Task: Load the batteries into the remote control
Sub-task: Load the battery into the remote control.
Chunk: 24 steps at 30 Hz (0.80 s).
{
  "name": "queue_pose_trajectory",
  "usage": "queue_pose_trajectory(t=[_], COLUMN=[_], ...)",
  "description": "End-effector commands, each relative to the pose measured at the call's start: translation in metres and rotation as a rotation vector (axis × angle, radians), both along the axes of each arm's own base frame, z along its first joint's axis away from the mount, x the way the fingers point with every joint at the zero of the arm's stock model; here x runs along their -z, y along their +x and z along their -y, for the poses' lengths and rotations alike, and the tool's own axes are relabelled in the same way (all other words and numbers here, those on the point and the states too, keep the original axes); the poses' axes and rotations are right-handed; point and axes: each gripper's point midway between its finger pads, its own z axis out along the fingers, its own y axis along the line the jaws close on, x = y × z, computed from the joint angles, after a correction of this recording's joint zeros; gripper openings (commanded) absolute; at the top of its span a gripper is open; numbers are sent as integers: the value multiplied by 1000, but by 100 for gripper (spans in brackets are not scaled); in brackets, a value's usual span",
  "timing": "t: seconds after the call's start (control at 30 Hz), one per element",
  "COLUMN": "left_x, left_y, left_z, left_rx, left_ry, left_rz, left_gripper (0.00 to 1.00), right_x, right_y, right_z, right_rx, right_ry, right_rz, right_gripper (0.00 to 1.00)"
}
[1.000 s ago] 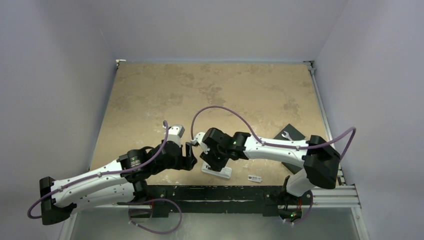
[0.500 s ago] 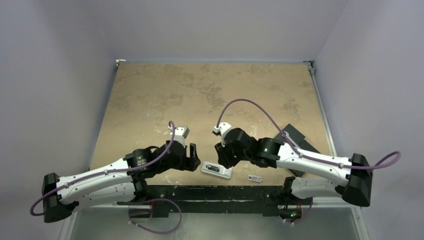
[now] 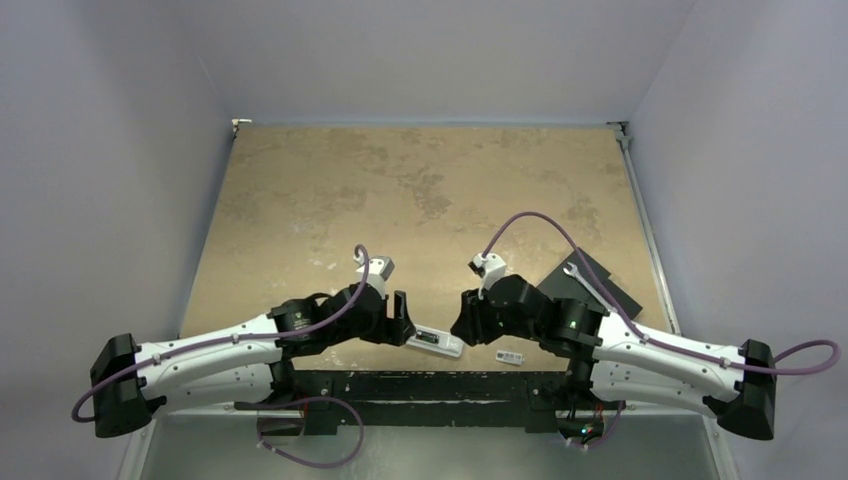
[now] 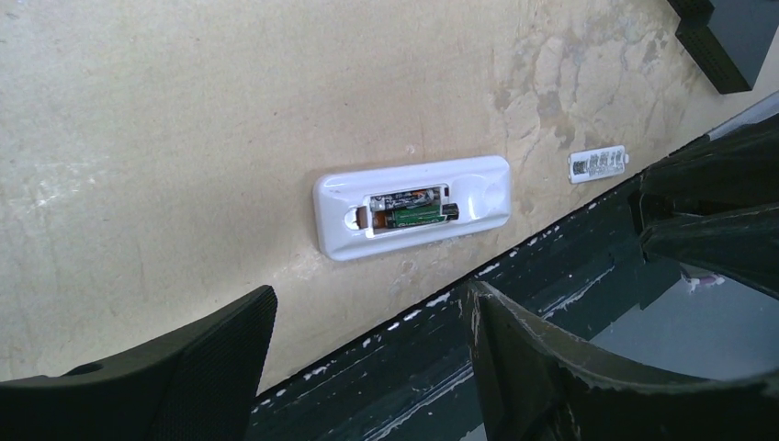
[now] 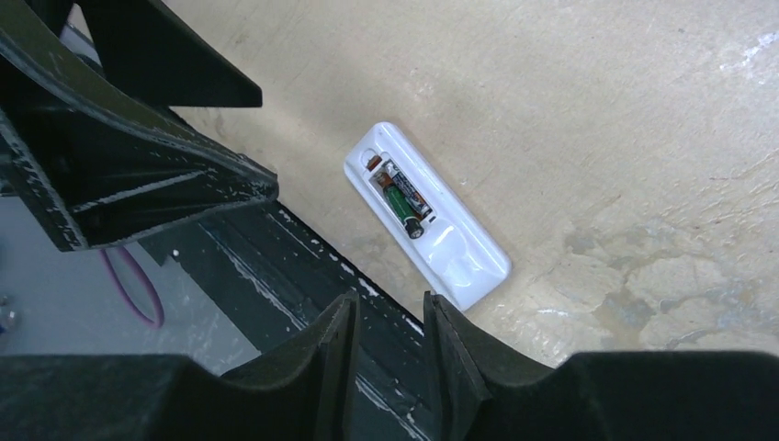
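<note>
The white remote control [image 3: 434, 341] lies back-up near the table's front edge. Its compartment is open, with two dark batteries [image 4: 415, 216] lying in it side by side. The remote [image 4: 487, 188] and batteries also show in the right wrist view [image 5: 404, 197]. My left gripper [image 3: 400, 315] hovers just left of the remote, with its jaws wide open and empty [image 4: 367, 303]. My right gripper [image 3: 462, 320] hovers just right of the remote. Its jaws stand a narrow gap apart and hold nothing [image 5: 389, 301].
The small white cover piece [image 3: 510, 357] lies right of the remote by the front edge, and shows in the left wrist view [image 4: 597, 163]. A black flat box [image 3: 590, 285] with a silver wrench [image 3: 573, 270] on it sits at the right. The black front rail [image 3: 450, 385] runs just below the remote.
My right gripper has lifted off the remote and drawn back to the right, uncovering it. My left gripper has moved right, closer to the remote.
</note>
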Motion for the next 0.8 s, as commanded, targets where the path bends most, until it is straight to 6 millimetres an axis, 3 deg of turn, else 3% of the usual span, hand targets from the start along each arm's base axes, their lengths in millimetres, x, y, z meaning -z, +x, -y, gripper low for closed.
queue_pose_trajectory(t=[0.0, 0.27, 0.77], left_x=[-2, 22, 50], left_y=[0, 4, 7], left_z=[20, 23, 26], left_rx=[51, 59, 70], left_ry=[-86, -179, -245], left_rz=[1, -100, -165], left_gripper=[74, 72, 50], right_x=[-12, 3, 39], right_y=[3, -7, -8], right_z=[-3, -10, -20], right_rx=[78, 69, 152], right_ry=[106, 92, 48], right_rz=[-26, -119, -243], right_gripper=[37, 33, 35])
